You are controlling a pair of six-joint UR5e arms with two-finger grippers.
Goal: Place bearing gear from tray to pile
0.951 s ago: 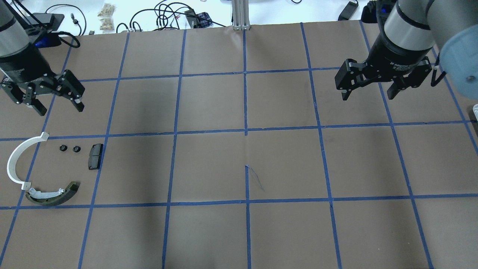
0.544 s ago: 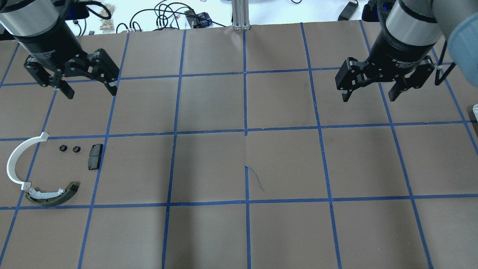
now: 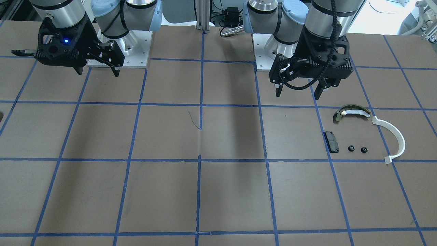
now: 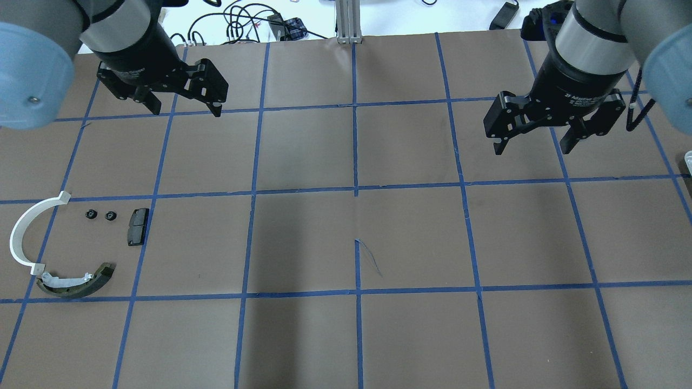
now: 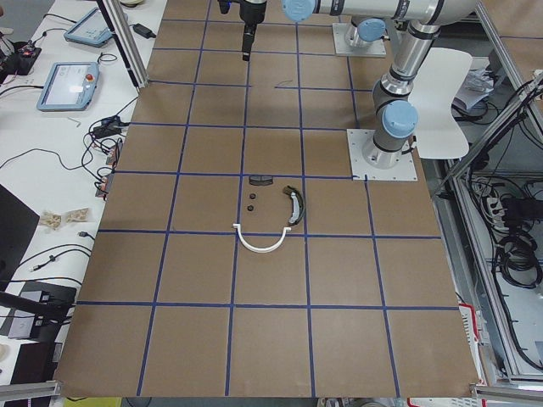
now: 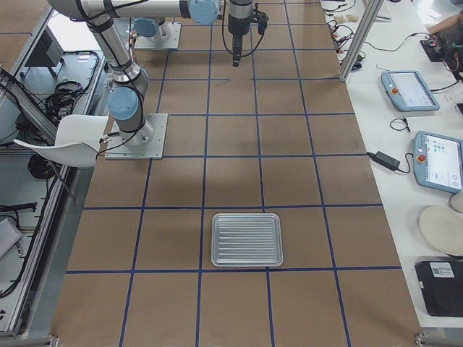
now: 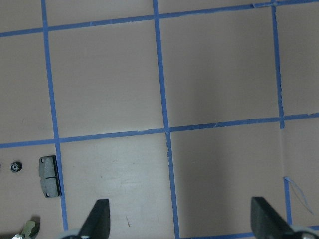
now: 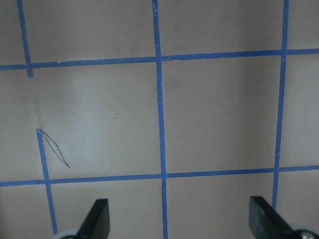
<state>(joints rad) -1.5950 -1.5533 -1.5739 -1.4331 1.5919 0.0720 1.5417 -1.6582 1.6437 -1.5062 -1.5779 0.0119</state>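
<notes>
The pile lies at the table's left: a white half-ring (image 4: 21,232), an olive-and-white shoe (image 4: 75,283), a dark pad (image 4: 138,227), and two small black bearing gears (image 4: 91,214) (image 4: 111,215) between ring and pad. The ribbed metal tray (image 6: 247,239) shows whole only in the exterior right view, with nothing visible in it. My left gripper (image 4: 186,111) is open and empty, high over the far left squares, well away from the pile. My right gripper (image 4: 532,148) is open and empty over the far right. The left wrist view catches the pad (image 7: 49,169) and one gear (image 7: 16,166).
The table is brown paper with a blue tape grid (image 4: 356,189). Cables and small items lie beyond the far edge (image 4: 243,21). Both arm bases (image 3: 119,51) stand at the robot's side of the table. Tablets and a plate sit on a side bench (image 6: 434,159).
My left arm has swung away from the pile, to the right and toward the table's far edge, still open. The right gripper has barely moved. The pile's parts have not moved.
</notes>
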